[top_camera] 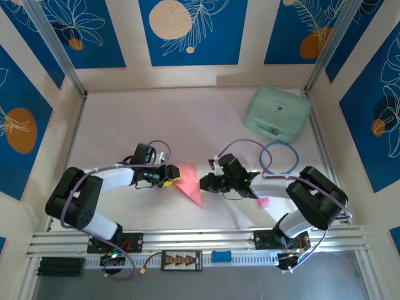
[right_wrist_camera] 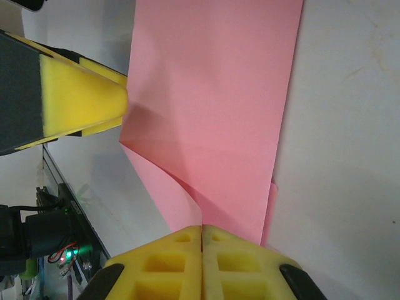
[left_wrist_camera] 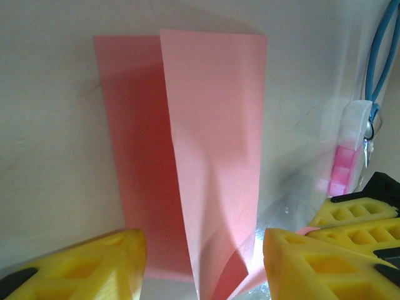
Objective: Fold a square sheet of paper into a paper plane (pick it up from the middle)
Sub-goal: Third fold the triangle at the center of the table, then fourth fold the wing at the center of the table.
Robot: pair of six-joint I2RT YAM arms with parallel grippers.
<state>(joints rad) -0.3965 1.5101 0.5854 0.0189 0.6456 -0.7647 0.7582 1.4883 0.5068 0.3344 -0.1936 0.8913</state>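
**Right claw pinches the sheet's corner; left claw stands astride the crease**

Nearest the lens in the right wrist view, the yellow foam pads of the right gripper are pressed flat together. The square sheet of paper runs down into their seam. I read this as a clench on one corner of the sheet, though the pinched tip itself is hidden.

In the left wrist view the left gripper stands part-way released. Its fingers sit either side of the sheet's near end, and neither visibly touches it.

The sheet is folded once. One half lies flat on the table and the other half is lifted along a crease. That crease runs straight away from the gap between the left fingers, so the paper's long axis lines up with that claw's reach.

From overhead, the sheet lies well apart from the mint-green case, to its left and nearer the arm bases. The right gripper is on the edge of the sheet that faces the case, and the left gripper is on the edge turned away from it.

The right arm is the nearer of the two, since it already has the paper. The next press or pinch would probably fall to the left claw, which would need to come down onto the raised half without dragging the sheet out of the right claw's hold.
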